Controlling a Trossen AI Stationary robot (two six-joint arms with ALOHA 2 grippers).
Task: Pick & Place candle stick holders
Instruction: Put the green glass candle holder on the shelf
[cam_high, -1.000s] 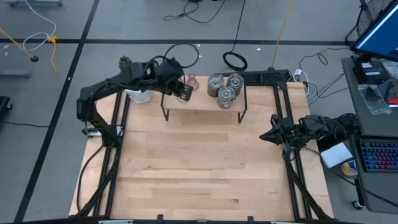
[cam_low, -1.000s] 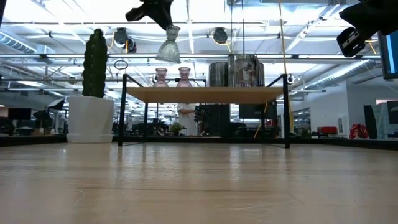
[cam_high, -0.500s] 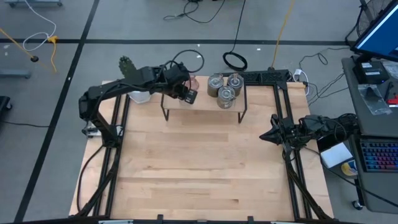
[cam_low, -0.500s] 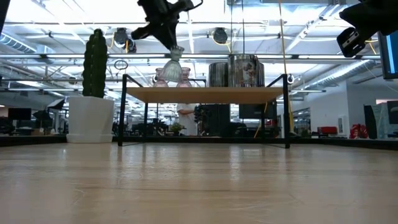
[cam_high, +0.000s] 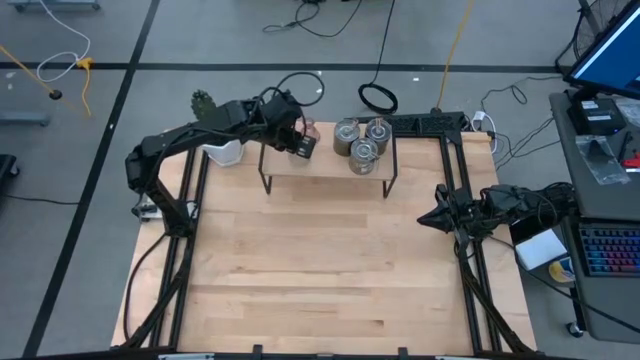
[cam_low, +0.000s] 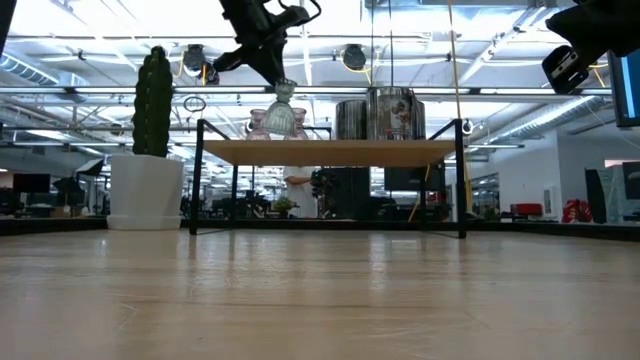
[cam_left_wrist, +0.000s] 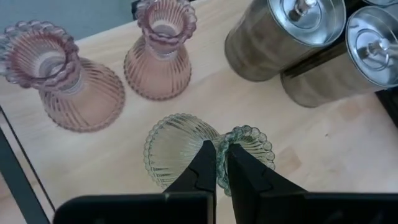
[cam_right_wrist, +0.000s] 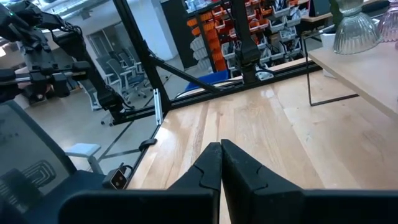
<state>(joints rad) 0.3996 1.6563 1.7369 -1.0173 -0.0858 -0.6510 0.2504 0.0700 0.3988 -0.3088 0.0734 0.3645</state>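
Note:
My left gripper (cam_high: 300, 143) is shut on a pale green glass candle stick holder (cam_low: 280, 115) over the left part of a small raised wooden shelf (cam_high: 330, 165). Two pinkish glass holders (cam_left_wrist: 112, 68) stand on their wide bases on the shelf just beyond it. Three silvery metal cylinders (cam_high: 360, 140) stand on the shelf's right part. My right gripper (cam_high: 422, 219) waits shut and empty at the table's right edge. My left gripper pinches the green holder's scalloped top rim (cam_left_wrist: 244, 138) between its two fingers, coming from above and pointing down. The holder hangs below the fingers with its wide base (cam_left_wrist: 168, 149) downward, close over the shelf top. I cannot tell whether the base touches the shelf.
A cactus in a white pot (cam_low: 148, 150) stands on the table left of the shelf. The shelf stands on thin black legs (cam_low: 195, 180) at the table's far edge. The wooden table top (cam_high: 320, 260) stretches toward the near edge.
My left gripper has come down with the green holder and a little toward the table's right edge. The holder now hangs low beside the pink holders, close over the shelf top. The gripper has stayed shut on the rim.

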